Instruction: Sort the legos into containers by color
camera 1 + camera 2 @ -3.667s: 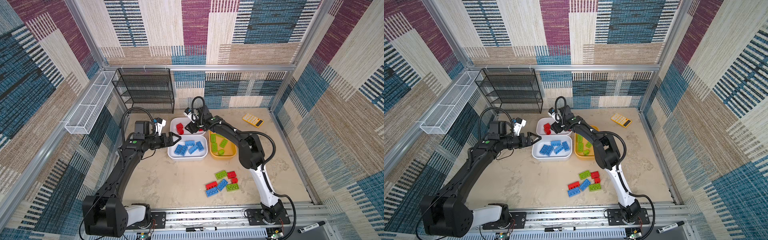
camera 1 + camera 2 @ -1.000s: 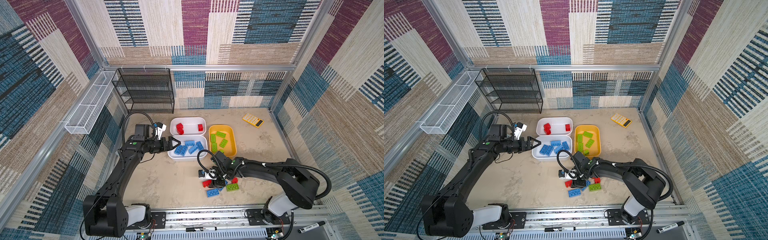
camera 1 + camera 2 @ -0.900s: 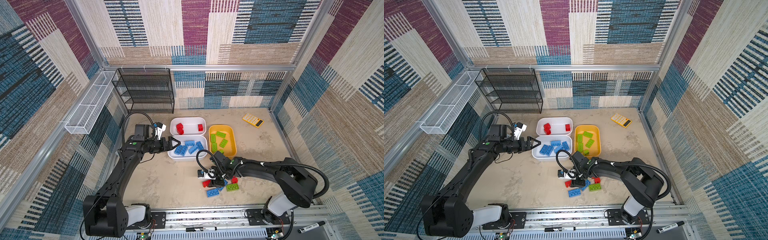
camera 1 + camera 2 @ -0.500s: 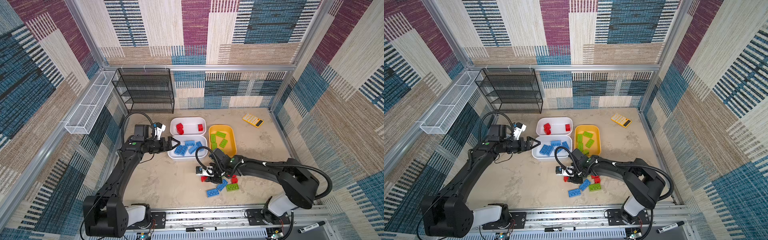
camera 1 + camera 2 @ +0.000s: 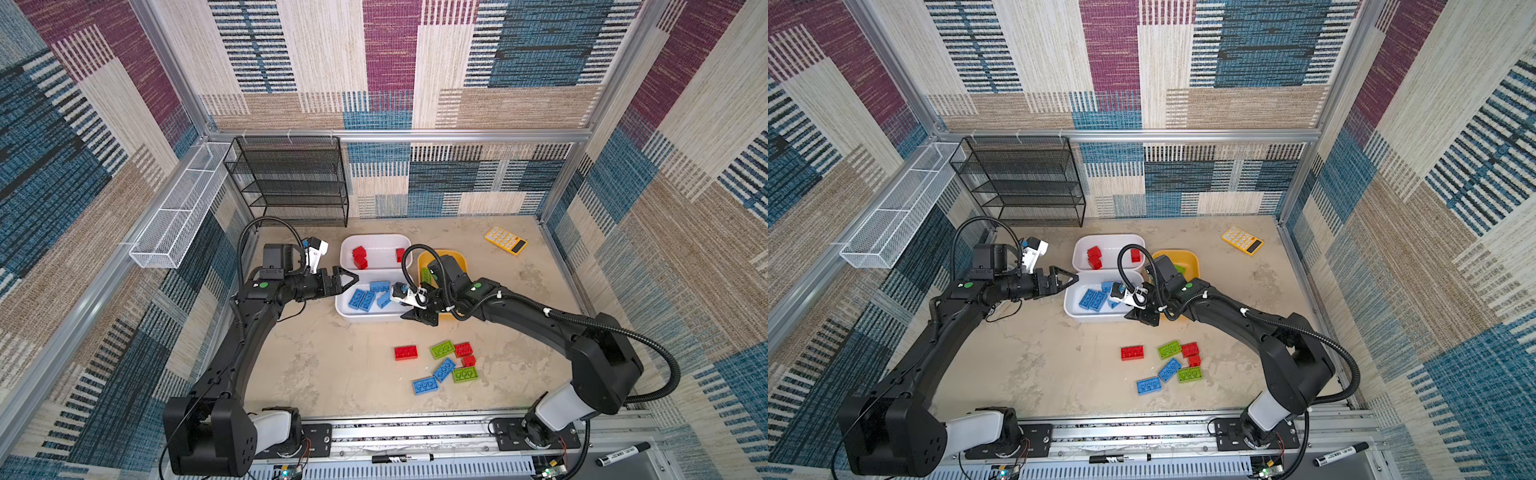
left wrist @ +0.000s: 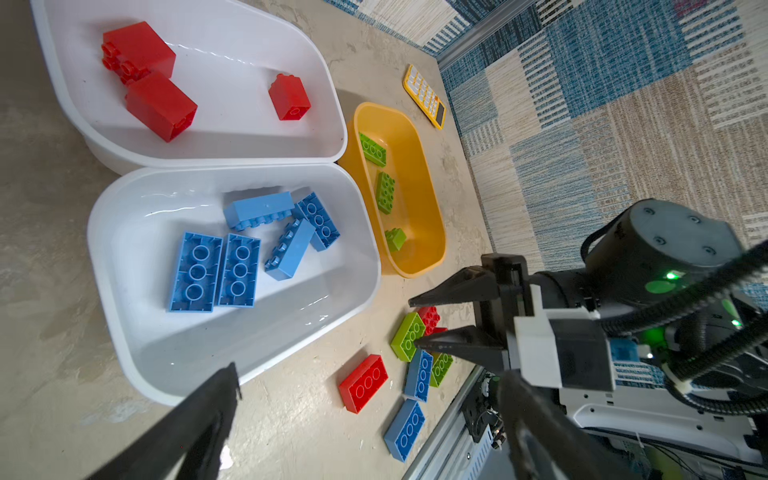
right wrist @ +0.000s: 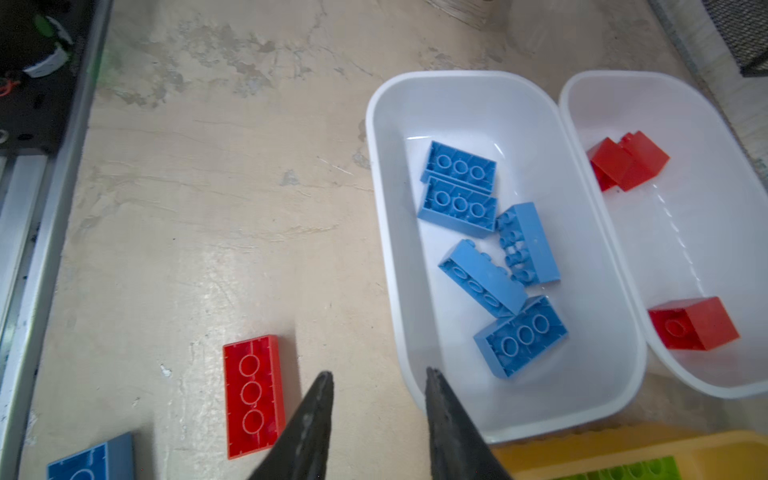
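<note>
Three containers sit mid-table. The far white tub holds three red legos, and the near white tub holds several blue ones. My right arm partly hides the yellow tub, which holds green legos. Loose legos lie nearer the front: a red brick alone, then green, red and blue ones. My right gripper hovers open and empty over the near tub's front right corner. My left gripper stands open and empty at the tubs' left side.
A black mesh rack stands at the back left, with a white wire basket on the left wall. A yellow calculator lies at the back right. Two markers rest on the front rail.
My right gripper has left the loose pile and moved up to the near white tub, empty. The red brick that was at its fingers now lies alone, left of the pile. The left arm has not moved.
</note>
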Tool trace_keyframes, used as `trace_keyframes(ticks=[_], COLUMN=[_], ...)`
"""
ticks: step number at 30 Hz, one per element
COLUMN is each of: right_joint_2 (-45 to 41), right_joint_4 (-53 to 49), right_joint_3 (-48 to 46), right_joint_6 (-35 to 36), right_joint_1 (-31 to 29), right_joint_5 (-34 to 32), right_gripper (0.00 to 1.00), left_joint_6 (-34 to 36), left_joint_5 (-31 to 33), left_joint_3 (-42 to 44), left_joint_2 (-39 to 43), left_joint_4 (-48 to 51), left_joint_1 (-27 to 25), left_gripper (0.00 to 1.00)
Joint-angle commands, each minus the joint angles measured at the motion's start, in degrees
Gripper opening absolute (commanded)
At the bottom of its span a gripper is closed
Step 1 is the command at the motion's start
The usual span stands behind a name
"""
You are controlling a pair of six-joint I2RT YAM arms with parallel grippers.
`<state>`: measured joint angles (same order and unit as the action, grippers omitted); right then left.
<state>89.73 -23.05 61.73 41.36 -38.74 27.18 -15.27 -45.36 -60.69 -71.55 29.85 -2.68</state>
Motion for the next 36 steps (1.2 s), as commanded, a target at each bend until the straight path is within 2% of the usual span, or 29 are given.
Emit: trace_keyframes(ticks=[1,5,11,14,20,27,33,36], right_joint_2=[-0.59,-1.91,0.68,3.15,7.35,9.03,7.34,4.38], right_joint_4=[-3.31,-1.7,2.49,3.3,4.54,4.93,3.96,2.77], right_joint_3=[-2.2,-7.23,-10.63,-10.54,-8.77,-8.89,-8.88,-7.42], right_joint_6=[2.65,1.09,-0.22,-0.18,-0.62,-0.85,-0.79,-1.77], right_joint_1=[-1.8,-5.14,-7.31,-7.4,-7.48,-8.18,-8.19,-8.19], right_joint_5=[2.41,0.16,-3.73,-5.66,-5.5,-4.34,-5.35,-6.11], right_gripper=[0.54,0.71,0.81,0.81,0.75,0.46,0.33,0.31], left_joint_6=[-0.9,-0.59,-0.18,-0.11,-0.03,0.68,0.89,1.12], left_joint_5=[-0.9,-1.31,-1.65,-1.56,-1.31,-1.14,-1.24,-1.06], left_joint_3=[1.06,0.82,-0.18,-0.23,0.27,0.28,0.51,0.24], left_joint_2=[0.8,0.15,-0.93,-1.14,-0.96,-1.07,-1.13,-0.94], left_joint_4=[-0.98,-0.54,-0.14,-0.05,0.04,0.66,0.9,1.39], left_joint_1=[0.22,0.3,0.3,0.3,0.24,0.3,0.39,0.39], left_gripper=[0.99,0.99,0.99,0.99,0.99,0.99,0.99,0.99])
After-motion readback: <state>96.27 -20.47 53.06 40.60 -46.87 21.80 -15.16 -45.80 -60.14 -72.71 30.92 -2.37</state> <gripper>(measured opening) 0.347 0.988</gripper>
